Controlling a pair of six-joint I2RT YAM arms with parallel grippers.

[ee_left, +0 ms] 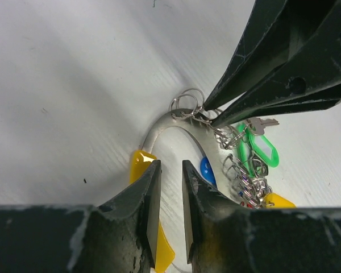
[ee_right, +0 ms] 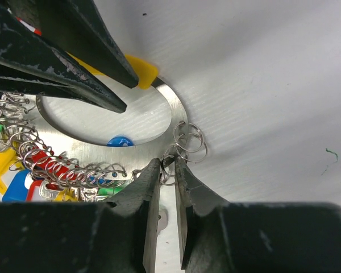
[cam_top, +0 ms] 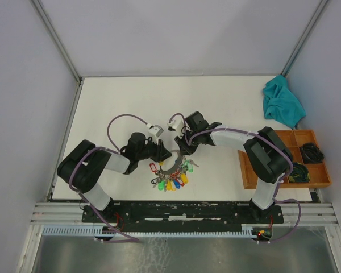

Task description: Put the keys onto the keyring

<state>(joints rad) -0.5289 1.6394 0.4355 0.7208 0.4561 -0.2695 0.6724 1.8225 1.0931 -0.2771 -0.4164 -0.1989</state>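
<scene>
The keyring (cam_top: pixel 171 168), a silvery band with red, yellow, green and blue tags, lies on the white table between both grippers. My left gripper (cam_top: pixel 162 151) hovers at its left side. In the left wrist view its jaws (ee_left: pixel 171 165) stand a narrow gap apart with table between them, and a yellow tag (ee_left: pixel 138 161) lies under one finger. My right gripper (cam_top: pixel 184 149) is slightly open around a small split ring (ee_right: pixel 171 161) at the band's end (ee_right: pixel 173 105). A green-tagged silver key (ee_left: pixel 260 149) lies beside the chain of rings. No dark key shows.
A teal cloth (cam_top: pixel 282 102) lies at the back right. A wooden compartment tray (cam_top: pixel 247 177) with dark items stands at the right, close to the right arm's elbow. Grey walls enclose the table on three sides.
</scene>
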